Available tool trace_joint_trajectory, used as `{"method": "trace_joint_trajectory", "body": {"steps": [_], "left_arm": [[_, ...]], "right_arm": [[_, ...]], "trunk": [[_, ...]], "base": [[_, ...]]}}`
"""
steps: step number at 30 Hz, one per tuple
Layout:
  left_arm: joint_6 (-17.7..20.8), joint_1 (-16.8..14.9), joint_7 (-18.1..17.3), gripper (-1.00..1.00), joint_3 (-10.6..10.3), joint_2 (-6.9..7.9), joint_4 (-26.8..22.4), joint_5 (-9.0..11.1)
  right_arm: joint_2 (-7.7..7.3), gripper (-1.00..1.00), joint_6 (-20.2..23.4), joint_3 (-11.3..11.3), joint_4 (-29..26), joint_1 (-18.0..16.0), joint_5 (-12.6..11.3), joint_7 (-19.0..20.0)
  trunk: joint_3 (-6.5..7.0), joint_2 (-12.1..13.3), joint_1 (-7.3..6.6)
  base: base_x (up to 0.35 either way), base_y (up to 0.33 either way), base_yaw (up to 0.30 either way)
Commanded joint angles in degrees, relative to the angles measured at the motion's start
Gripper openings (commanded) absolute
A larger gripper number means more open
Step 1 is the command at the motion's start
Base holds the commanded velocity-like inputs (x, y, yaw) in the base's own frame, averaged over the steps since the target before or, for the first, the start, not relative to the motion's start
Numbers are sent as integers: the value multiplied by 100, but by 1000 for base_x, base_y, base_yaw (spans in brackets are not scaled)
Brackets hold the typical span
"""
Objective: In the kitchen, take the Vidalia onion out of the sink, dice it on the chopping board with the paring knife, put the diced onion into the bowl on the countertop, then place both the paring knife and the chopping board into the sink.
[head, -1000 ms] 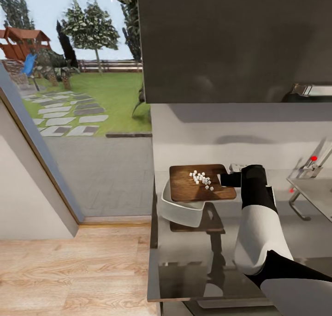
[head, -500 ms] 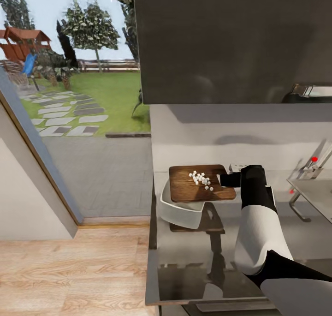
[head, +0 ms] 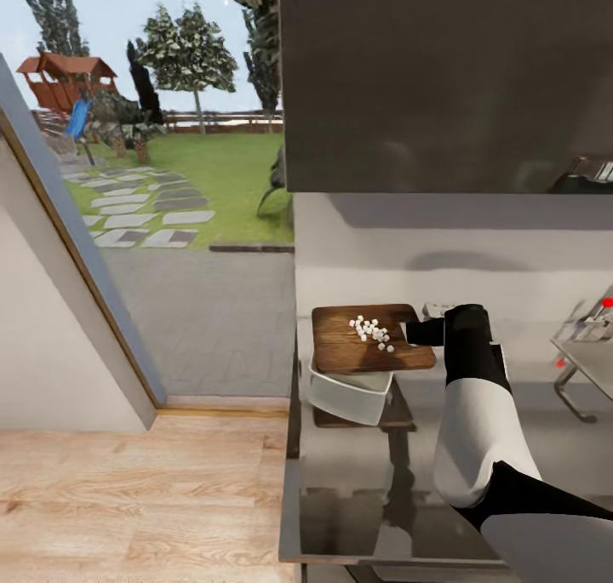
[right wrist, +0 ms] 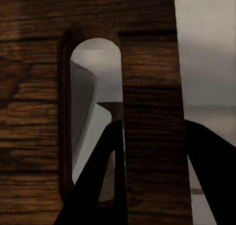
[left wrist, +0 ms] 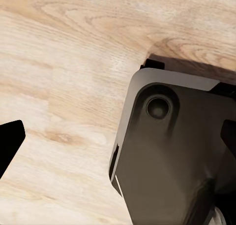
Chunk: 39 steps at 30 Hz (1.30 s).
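so the biggest thing here is the countertop, glossy dark slab running out under the right arm, with a black wall cabinet hanging above it and the wooden floor off to the side. past the counter's end there's a big window onto a lawn with trees and a play set.

the sink is well off to the far side of the right gripper, just its steel edge and a bit of the tap with a red dot at the frame edge.

the board is held up off the counter, roughly level, by the right gripper at its handle end. in the right wrist view one dark finger goes through the slot hole and the other finger sits outside the board's end, so the jaws are closed down on that strip of wood between slot and edge.

the bowl is right under the board's far end from the jaws, tipped a bit, partly hidden by the board.

the diced onion is a little pile of white cubes on top of the board, about in the middle.

left gripper: the wrist view looks down at the floor and part of the robot's dark base, with a fingertip at each side of the picture, so it's spread wide and holding nothing.
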Motion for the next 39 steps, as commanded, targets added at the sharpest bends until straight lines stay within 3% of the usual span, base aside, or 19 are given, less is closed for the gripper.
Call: {"method": "trace_joint_trajectory", "body": {"steps": [1, 10, 26, 34, 38, 39], "left_arm": [[-30, -10, 0, 100, -48, -3, 21, 35], [-26, -10, 0, 100, -48, -3, 19, 35], [-32, -10, 0, 100, -48, -11, 19, 35], [-33, -10, 0, 100, -48, -17, 19, 35], [-26, -10, 0, 100, -48, -12, 27, 35], [-26, -10, 0, 100, -48, -12, 27, 35]], "right_arm": [[6, -100, 0, -21, -8, -8, 56, 58], [6, -100, 0, -21, -8, -8, 56, 63], [6, -100, -5, 14, -14, -8, 61, 63], [6, -100, -6, 643, -16, -8, 83, 44], [6, -100, 16, 1126, -30, -8, 150, 6], [6, -100, 22, 1159, -31, -8, 162, 4]], "trunk": [[-13, -12, 3], [-22, -12, 3], [-22, -12, 3], [-22, -12, 3], [-22, -12, 3], [-22, -12, 3]], "base": [[0, -91, 139], [0, -206, 70], [0, -9, 1], [0, 0, 0], [0, 0, 0], [0, 0, 0]]}}
